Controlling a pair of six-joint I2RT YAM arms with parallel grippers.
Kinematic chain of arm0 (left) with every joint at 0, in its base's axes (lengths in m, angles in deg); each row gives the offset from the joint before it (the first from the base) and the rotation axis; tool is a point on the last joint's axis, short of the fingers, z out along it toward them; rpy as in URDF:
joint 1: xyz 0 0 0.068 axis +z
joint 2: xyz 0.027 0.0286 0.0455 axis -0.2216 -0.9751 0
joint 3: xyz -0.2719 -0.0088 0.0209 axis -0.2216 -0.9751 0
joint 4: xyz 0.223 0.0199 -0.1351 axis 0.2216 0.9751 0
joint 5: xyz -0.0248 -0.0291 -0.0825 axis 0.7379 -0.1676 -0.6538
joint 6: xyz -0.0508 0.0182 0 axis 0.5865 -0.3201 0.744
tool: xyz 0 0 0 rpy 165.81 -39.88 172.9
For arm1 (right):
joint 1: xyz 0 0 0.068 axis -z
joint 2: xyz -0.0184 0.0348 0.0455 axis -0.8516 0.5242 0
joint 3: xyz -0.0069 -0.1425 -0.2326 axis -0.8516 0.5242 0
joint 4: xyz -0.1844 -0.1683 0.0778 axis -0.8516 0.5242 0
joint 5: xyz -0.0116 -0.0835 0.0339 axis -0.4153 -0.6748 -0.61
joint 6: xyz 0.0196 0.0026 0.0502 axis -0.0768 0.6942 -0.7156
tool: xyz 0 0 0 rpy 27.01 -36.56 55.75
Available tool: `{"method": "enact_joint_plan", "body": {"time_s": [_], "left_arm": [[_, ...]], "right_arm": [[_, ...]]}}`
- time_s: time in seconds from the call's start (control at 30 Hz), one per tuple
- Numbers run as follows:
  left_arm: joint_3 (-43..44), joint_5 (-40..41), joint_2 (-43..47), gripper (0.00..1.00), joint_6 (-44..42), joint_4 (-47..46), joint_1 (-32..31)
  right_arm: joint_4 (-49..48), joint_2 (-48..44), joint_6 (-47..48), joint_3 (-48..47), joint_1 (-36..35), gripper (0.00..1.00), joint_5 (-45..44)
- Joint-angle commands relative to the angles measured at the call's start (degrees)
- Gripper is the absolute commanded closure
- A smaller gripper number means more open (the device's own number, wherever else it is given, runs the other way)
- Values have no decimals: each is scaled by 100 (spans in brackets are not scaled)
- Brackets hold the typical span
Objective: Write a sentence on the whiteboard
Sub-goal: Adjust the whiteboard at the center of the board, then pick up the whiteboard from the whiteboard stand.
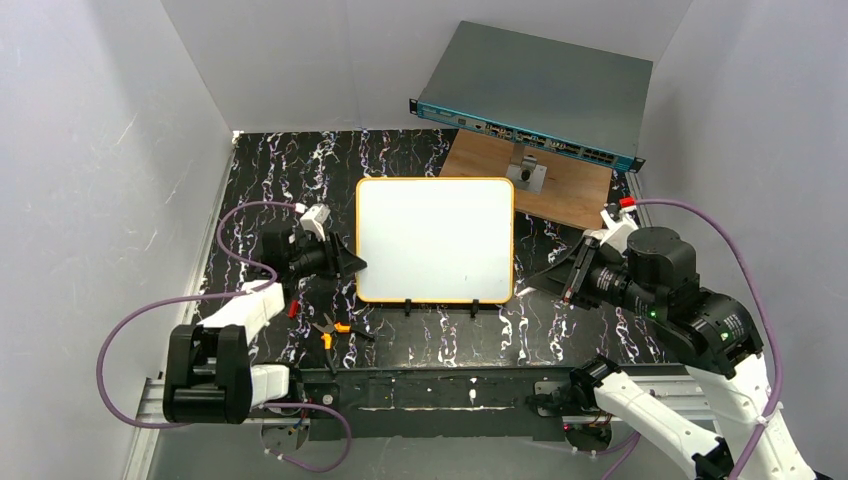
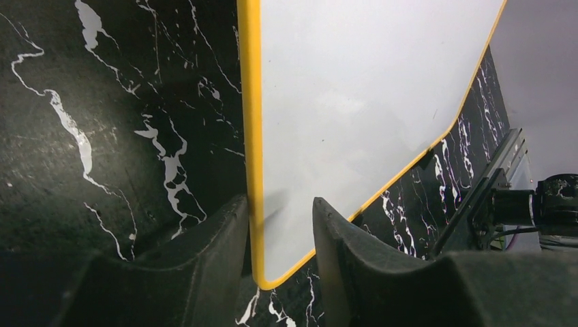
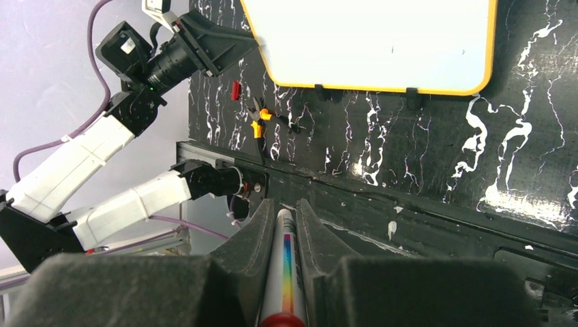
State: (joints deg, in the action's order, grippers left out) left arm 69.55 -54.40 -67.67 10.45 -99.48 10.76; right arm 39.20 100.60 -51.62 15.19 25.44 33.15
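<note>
Right gripper [image 3: 281,210] clamps marker [image 3: 283,269], red end cropped.

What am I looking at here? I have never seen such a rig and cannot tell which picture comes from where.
Two robot arms stand at a dark marbled table. The overhead view shows both; the other two come from cameras on each wrist. The left end effector straddles the near left corner of the blank whiteboard, jaws apart. The right end effector is shut on a marker. Orange-handled pliers lie near the left arm; a grey box and a wooden board are at the back.
</note>
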Motion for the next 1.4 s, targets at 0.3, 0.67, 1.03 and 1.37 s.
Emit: {"method": "enact_joint_plan", "body": {"time_s": [0.3, 0.67, 1.03, 1.37], "left_arm": [[-628, 482, 1491, 70, 351, 286, -289], [-1140, 1505, 2706, 70, 1035, 695, -1127], [5225, 1229, -839, 35, -1738, 4144, -1137], [7229, 838, -3184, 26, -2010, 4675, -1183]], "right_arm": [[-289, -139, 128, 201, 31, 99, 176], [-286, -278, 66, 275, 32, 99, 37], [-248, -370, -6, 293, 28, 99, -145], [-179, -501, 8, 116, 29, 99, -385]]}}
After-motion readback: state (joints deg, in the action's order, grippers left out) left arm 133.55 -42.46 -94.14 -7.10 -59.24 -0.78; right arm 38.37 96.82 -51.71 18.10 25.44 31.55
